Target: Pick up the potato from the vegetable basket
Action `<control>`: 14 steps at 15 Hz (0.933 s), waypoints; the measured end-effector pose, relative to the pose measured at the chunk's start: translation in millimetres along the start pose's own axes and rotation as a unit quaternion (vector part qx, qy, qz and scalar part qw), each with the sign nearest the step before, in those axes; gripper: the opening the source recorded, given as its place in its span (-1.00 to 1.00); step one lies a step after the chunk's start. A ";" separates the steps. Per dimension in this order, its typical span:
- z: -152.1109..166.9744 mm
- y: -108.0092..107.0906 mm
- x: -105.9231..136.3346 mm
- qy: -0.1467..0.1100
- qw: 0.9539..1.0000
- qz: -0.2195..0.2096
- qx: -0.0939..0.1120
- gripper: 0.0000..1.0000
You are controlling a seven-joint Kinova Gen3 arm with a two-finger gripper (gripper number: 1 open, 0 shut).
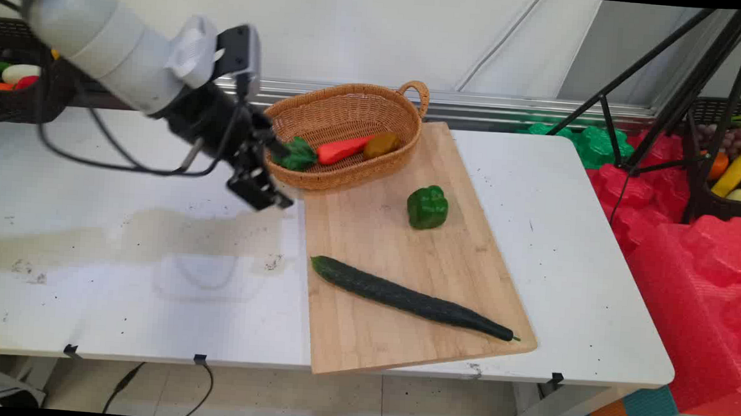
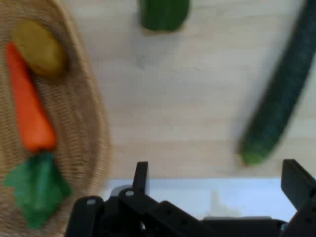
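Observation:
My gripper (image 1: 280,173) hangs open and holds nothing, well above the table at the left edge of a wooden cutting board (image 1: 381,247). It is close to the near-left wall of a wicker basket (image 1: 351,97). In the basket lie a carrot (image 1: 343,148) with green leaves and a potato (image 1: 381,145). A green bell pepper (image 1: 427,207) and a long dark cucumber (image 1: 410,298) lie on the board. The hand view shows the open gripper (image 2: 217,180), the basket (image 2: 84,123) with carrot (image 2: 29,111) and potato (image 2: 39,47) at left, the pepper (image 2: 164,14) at top, and the cucumber (image 2: 281,103) at right.
A black tripod (image 1: 668,78) stands off the table's right end above red foam (image 1: 694,279). Black crates of toy fruit sit at far right (image 1: 733,172) and far left (image 1: 17,90). A faint stain marks the white table (image 1: 115,282) left of the board.

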 end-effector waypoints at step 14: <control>88.3 -97.0 71.9 0.036 0.993 -0.059 0.090 1.00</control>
